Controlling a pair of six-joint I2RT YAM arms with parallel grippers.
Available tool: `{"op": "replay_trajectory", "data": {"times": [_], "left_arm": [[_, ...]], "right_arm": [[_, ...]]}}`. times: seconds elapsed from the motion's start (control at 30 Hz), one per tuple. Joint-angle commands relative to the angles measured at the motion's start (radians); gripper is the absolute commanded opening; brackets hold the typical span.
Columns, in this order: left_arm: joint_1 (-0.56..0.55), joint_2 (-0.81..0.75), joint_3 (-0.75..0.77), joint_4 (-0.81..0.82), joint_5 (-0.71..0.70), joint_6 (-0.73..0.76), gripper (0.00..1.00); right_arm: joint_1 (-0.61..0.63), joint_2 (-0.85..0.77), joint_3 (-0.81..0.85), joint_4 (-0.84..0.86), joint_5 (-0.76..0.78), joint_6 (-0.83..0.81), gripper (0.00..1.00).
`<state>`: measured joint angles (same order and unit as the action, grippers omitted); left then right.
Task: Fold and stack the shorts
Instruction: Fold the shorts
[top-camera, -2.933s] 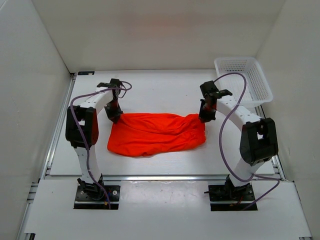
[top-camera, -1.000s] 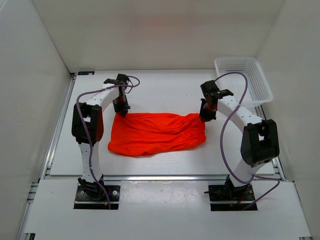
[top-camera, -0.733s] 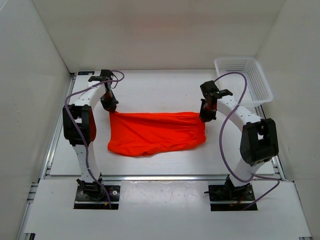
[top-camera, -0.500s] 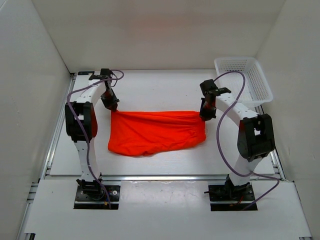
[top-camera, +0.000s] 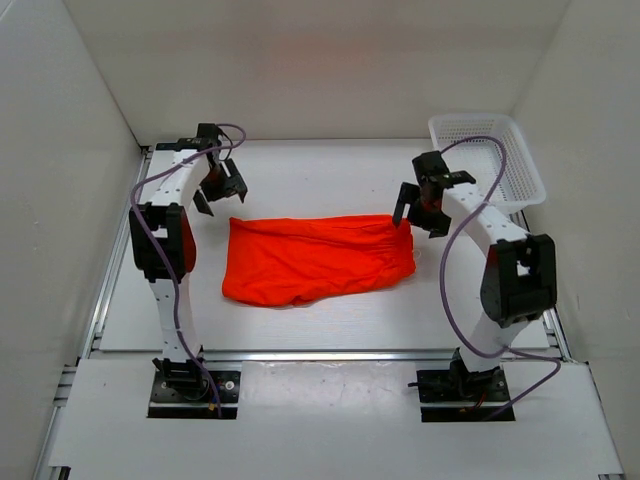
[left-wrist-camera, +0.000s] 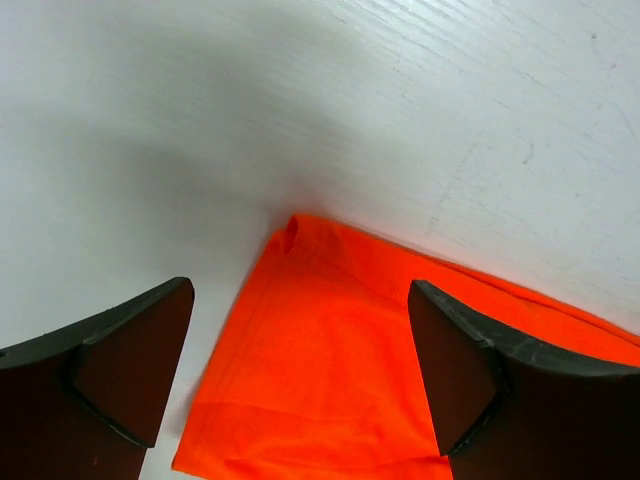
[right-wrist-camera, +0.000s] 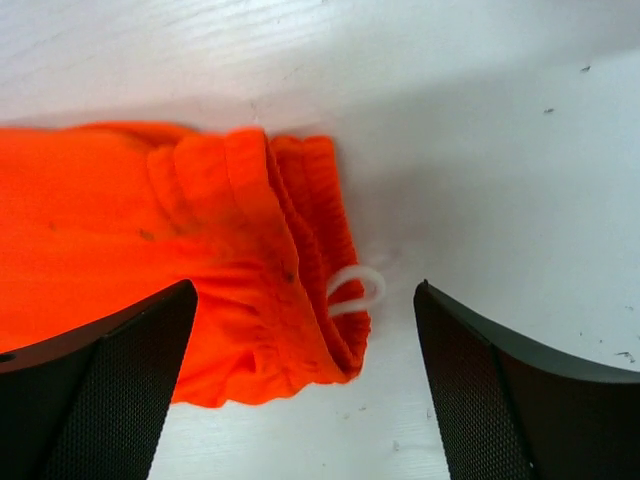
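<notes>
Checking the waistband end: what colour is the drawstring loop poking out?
White drawstring loop on orange shorts; right wrist view shows it best.

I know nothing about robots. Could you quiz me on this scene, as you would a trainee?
1. True or false: the left fingers and right fingers are clamped on the shorts.
2. The white drawstring lies at which arm's end of the shorts: A) left, B) right?
3. Fill in: the basket stands at the table's far ____ corner.
Key: 1 false, both stand open, holding nothing; 2 B; 3 right.
</notes>
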<state>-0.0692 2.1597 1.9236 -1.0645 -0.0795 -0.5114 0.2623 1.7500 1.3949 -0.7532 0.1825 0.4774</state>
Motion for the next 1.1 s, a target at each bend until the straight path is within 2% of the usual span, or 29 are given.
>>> {"op": "replay_trajectory", "data": {"times": [0.0,0.07,0.13,0.17,0.3,0.47,0.73,0.83,0.97,1.0,1.07], "left_arm": [[-0.003,-0.199,-0.043,-0.020,-0.057,0.011,1.00],[-0.003,-0.254,-0.150,-0.005,-0.057,0.011,1.00],[-0.003,-0.336,-0.236,0.027,-0.036,0.011,1.00],[0.011,-0.360,-0.315,0.038,-0.020,0.001,1.00],[0.011,-0.446,-0.457,0.063,-0.011,-0.010,0.99],[0.011,-0.480,-0.517,0.072,-0.011,-0.010,0.99],[0.011,-0.482,-0.526,0.072,-0.029,-0.010,0.99],[0.011,-0.482,-0.526,0.072,-0.029,-0.010,0.99],[0.023,-0.472,-0.535,0.072,-0.020,-0.010,0.99],[0.023,-0.460,-0.546,0.072,-0.011,-0.010,0.99],[0.023,-0.451,-0.569,0.081,-0.002,-0.010,0.97]], "right_arm": [[0.002,-0.159,-0.110,-0.008,-0.061,-0.011,0.93],[0.002,-0.202,-0.181,0.021,-0.106,-0.002,0.93],[0.002,-0.242,-0.276,0.047,-0.147,0.024,0.99],[-0.009,-0.242,-0.302,0.084,-0.190,0.024,0.99],[-0.055,-0.256,-0.395,0.175,-0.319,0.066,0.99],[-0.132,-0.247,-0.462,0.279,-0.443,0.119,0.99],[-0.144,-0.164,-0.531,0.405,-0.485,0.208,0.96],[-0.144,-0.106,-0.550,0.463,-0.514,0.233,0.88],[-0.144,-0.095,-0.597,0.512,-0.442,0.262,0.72],[-0.144,-0.095,-0.597,0.512,-0.427,0.262,0.58],[-0.144,-0.095,-0.586,0.491,-0.390,0.236,0.39]]}}
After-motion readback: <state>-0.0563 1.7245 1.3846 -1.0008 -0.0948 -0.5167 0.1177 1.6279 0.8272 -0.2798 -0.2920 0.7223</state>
